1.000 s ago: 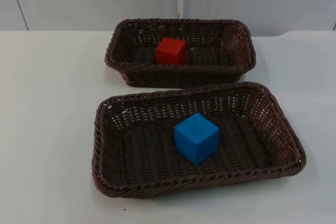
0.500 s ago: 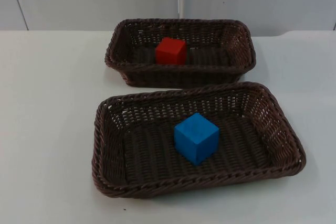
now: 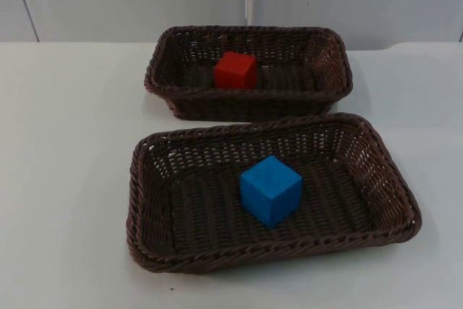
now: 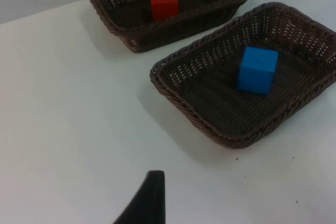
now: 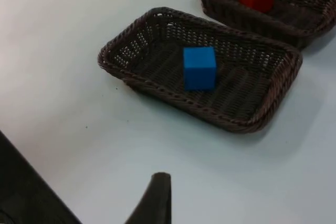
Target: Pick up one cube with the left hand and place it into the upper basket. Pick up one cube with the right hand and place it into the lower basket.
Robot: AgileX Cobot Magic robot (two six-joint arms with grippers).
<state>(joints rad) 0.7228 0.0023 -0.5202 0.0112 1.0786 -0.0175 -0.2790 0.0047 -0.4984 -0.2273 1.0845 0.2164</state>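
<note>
**Two cubes already home**

Two cubes sit placed: the red cube [image 3: 235, 70] in the upper basket [image 3: 165, 85] at upper centre of the top view, the blue cube [image 3: 270, 189] in the lower basket [image 3: 145, 200] below it. Both arms wait off the baskets — whether the left tool [image 4: 149, 195] or right tool [image 5: 157, 195] is spread or closed, I cannot tell. Best kept clear above the desk [image 3: 65, 142] — nothing looks left to grasp.
</note>
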